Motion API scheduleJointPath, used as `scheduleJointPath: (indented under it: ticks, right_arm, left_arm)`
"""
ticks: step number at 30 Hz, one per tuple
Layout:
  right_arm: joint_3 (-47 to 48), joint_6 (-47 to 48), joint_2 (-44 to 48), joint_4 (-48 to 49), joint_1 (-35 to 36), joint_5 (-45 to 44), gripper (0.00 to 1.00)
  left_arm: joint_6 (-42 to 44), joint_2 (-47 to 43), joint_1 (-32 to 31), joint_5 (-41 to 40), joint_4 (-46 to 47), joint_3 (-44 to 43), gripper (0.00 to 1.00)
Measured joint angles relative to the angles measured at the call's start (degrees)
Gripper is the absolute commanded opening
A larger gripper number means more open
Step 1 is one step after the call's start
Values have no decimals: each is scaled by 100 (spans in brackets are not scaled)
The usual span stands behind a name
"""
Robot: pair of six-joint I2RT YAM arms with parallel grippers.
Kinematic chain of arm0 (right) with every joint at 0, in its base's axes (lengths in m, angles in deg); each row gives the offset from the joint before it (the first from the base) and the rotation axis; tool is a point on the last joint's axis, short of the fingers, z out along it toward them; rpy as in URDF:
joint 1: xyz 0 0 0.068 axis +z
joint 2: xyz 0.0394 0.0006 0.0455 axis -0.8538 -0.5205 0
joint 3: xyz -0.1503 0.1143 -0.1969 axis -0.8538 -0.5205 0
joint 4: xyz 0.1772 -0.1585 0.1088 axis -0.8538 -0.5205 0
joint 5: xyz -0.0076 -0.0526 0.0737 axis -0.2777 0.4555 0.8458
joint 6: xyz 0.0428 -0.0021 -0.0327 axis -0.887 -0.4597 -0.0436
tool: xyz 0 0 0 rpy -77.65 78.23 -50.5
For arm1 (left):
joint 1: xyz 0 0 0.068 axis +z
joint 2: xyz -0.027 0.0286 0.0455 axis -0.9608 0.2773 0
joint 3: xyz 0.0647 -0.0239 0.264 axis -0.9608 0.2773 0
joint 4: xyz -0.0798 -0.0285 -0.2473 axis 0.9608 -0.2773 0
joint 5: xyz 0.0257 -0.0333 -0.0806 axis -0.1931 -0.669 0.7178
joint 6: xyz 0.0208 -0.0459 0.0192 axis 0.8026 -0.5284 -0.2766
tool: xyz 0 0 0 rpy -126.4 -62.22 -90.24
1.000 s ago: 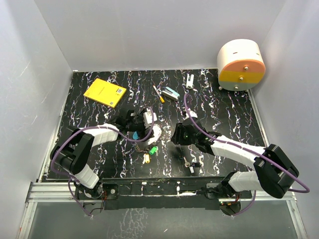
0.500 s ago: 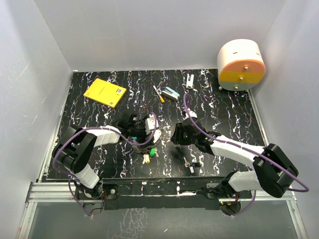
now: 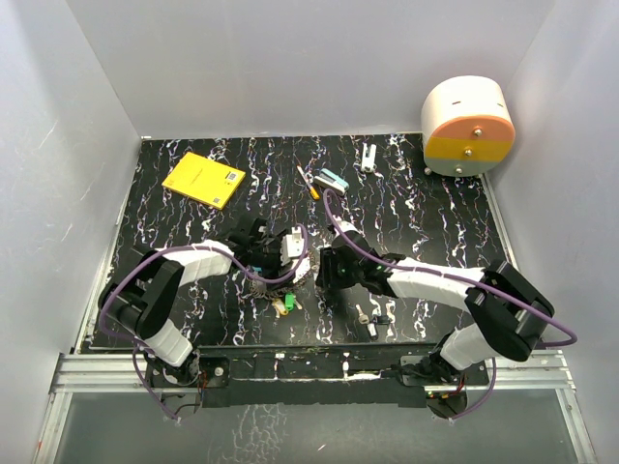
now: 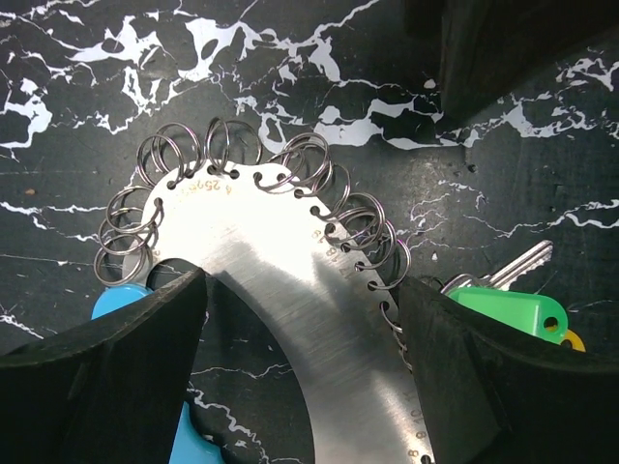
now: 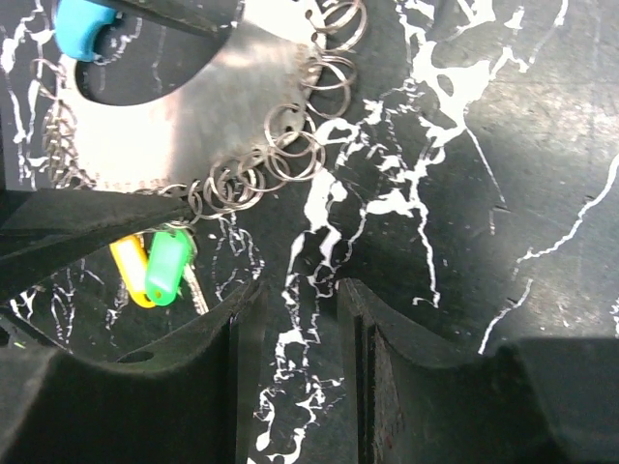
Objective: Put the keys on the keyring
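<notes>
Right gripper (image 3: pixel 324 275) swung left beside the keyring (image 4: pixel 280 242), fingers narrowly apart, left gripper (image 4: pixel 300 290) clamping its brushed-steel crescent fringed with wire loops, glossy plastic-headed keys (image 5: pixel 169 266) just nearer.

the only writing that can be read is a row of small stamped digits (image 4: pixel 208 186) on the flat steel plate of the keyring (image 4: pixel 290 300), seen in the left wrist view, with a number beside each hole along the outer edge. near the top of the curve they stand upside down and read roughly 25 and 26 with a lone 4 beside them, an 18 and an 8 show further down the right edge, and the rest are too faint to tell. the yellow booklet (image 3: pixel 203 179) in the top view bears a dark label (image 3: pixel 232 180) too small to read.
</notes>
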Motion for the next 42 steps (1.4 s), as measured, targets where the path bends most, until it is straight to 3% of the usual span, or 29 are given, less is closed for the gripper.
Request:
scheduleJointPath:
  ticks: [23, 42]
  right_arm:
    - [-94, -144, 481, 24, 162, -177, 40]
    - [-208, -254, 481, 101, 162, -299, 40]
  left_arm:
    - [85, 310, -133, 17, 118, -284, 78]
    - [-433, 417, -155, -826, 1156, -415, 79]
